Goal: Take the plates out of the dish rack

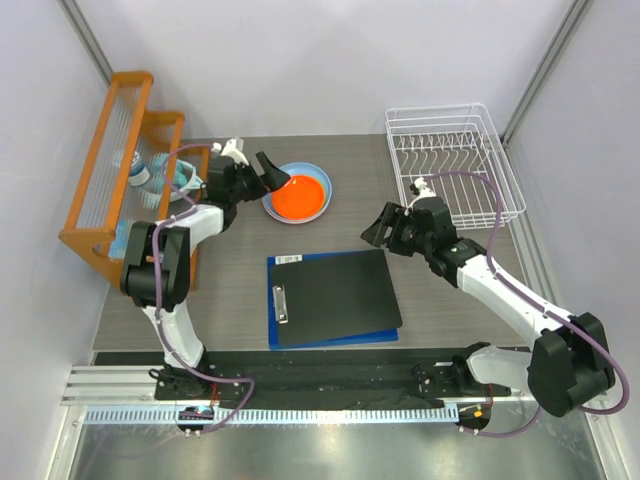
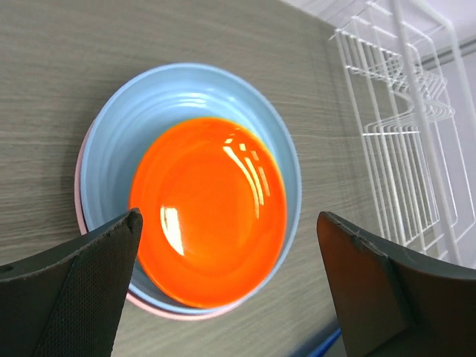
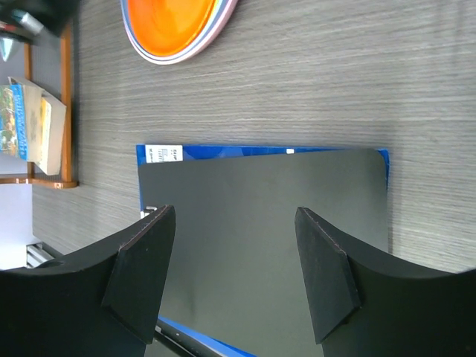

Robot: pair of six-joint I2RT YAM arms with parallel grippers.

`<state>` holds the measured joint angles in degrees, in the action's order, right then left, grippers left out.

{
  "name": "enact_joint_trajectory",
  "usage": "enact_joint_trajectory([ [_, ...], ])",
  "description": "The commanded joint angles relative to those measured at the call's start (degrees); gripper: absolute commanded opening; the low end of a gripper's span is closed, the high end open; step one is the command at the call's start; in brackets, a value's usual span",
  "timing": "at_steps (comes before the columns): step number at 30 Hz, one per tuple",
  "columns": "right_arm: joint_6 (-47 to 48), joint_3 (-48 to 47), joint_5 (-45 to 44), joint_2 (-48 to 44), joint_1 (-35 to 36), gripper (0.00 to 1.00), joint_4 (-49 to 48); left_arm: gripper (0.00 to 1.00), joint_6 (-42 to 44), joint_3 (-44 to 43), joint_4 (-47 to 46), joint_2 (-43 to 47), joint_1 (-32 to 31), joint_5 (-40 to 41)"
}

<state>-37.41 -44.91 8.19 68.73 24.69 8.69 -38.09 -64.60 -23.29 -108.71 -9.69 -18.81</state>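
- Left gripper (image 2: pixel 229 223) is hanging wide open, empty, over the orange plate (image 2: pixel 208 208), which is nesting in the light blue plate (image 2: pixel 149 111) and pink plate (image 2: pixel 78 216).
- Right gripper (image 3: pixel 234 216) is gaping, empty, above the black clipboard (image 3: pixel 260 253).
- Dish rack (image 1: pixel 455 165) is showing no plates; probably best lifting the left arm straight up, avoiding the stack.

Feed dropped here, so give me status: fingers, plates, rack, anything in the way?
Left gripper open over orange plate, stacked on blue plate, pink plate. Right gripper open over clipboard. Dish rack holds no plates. Nothing blocking.
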Motion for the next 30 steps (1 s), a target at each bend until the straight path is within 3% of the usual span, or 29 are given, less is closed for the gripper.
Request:
enact_joint_trajectory([
  [1,1.5,0.8,-2.5,-3.1,0.2,0.72,-1.0,0.99,3.9,0.3,6.6,11.1,0.0,1.1],
  [7,6.4,-0.1,-11.9,-6.6,0.2,0.76,3.4,0.99,9.3,5.6,19.1,26.5,-2.7,6.5],
  [13,10.5,0.8,-23.3,-12.7,0.3,0.86,6.1,0.99,10.3,18.0,21.6,47.6,-8.3,16.1],
  [18,13.1,5.9,-35.8,-16.2,0.4,0.88,3.0,1.0,9.3,24.2,24.8,64.5,-10.6,21.3],
  [20,15.2,10.2,-38.3,-18.9,0.5,0.95,-1.0,0.99,10.2,27.0,26.1,69.7,-10.8,24.9],
  [24,19.3,15.4,-46.2,-22.5,0.6,1.0,-6.6,0.99,12.6,30.3,28.2,74.7,-10.8,30.1],
  [30,25.6,17.7,-51.4,-22.8,0.8,1.0,-9.8,1.0,14.7,31.1,28.6,73.9,-10.9,32.8],
])
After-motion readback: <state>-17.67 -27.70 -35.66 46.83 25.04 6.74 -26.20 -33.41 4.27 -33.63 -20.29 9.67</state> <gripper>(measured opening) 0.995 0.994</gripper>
